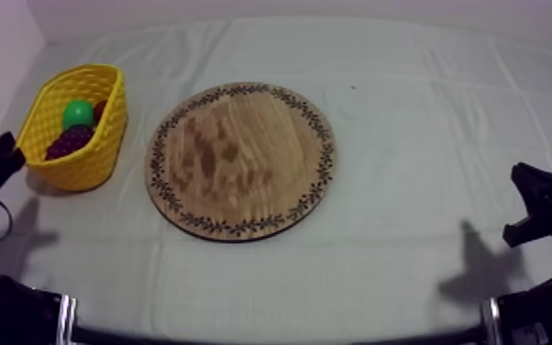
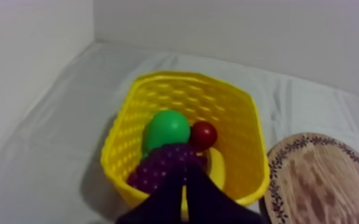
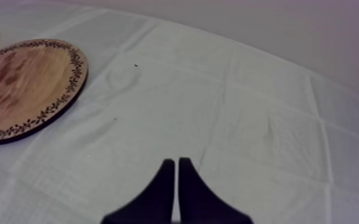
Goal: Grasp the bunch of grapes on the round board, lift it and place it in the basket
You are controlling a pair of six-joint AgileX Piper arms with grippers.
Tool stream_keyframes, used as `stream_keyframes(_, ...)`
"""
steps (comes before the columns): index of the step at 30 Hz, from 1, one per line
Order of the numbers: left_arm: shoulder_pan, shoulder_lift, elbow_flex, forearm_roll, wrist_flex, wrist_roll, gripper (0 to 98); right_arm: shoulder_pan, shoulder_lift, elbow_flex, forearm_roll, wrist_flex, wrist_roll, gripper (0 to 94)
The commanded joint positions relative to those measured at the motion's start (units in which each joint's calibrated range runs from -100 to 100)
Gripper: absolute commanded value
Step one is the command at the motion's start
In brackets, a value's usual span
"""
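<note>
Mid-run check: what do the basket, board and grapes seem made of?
The yellow basket: probably moulded plastic, glossy, with a lattice of small holes. The wooden board: looks like wood, matt, with grain streaks and a dark patterned rim. The bunch of grapes: likely plastic or rubber, dull purple, bumpy.

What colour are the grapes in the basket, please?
The grapes are dark purple, clearest in the left wrist view.

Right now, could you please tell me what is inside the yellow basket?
The yellow basket holds the bunch of grapes, a pear and a small red fruit. What looks like a banana is mostly covered; the floor is hidden.
</note>
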Motion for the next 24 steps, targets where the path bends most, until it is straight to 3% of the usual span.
stream_keyframes(1,0.51,-7.82,2.70,0.84,1.70,-0.75,0.0,-0.02,-0.01,-0.03,0.01,-0.03,0.01,0.4)
stream_keyframes(9,2.56,-19.06,4.54,5.33,8.60,-4.45,0.0,-0.02,-0.01,-0.03,-0.01,-0.03,0.01,0.4)
stream_keyframes(22,3.02,-21.72,4.83,5.84,9.61,-4.11,0.0,-0.02,-0.01,-0.03,-0.04,-0.03,-0.02,0.4)
stream_keyframes(24,2.95,-21.74,4.82,6.97,9.13,-5.26,0.0,-0.02,-0.01,-0.03,-0.04,-0.03,-0.01,0.4)
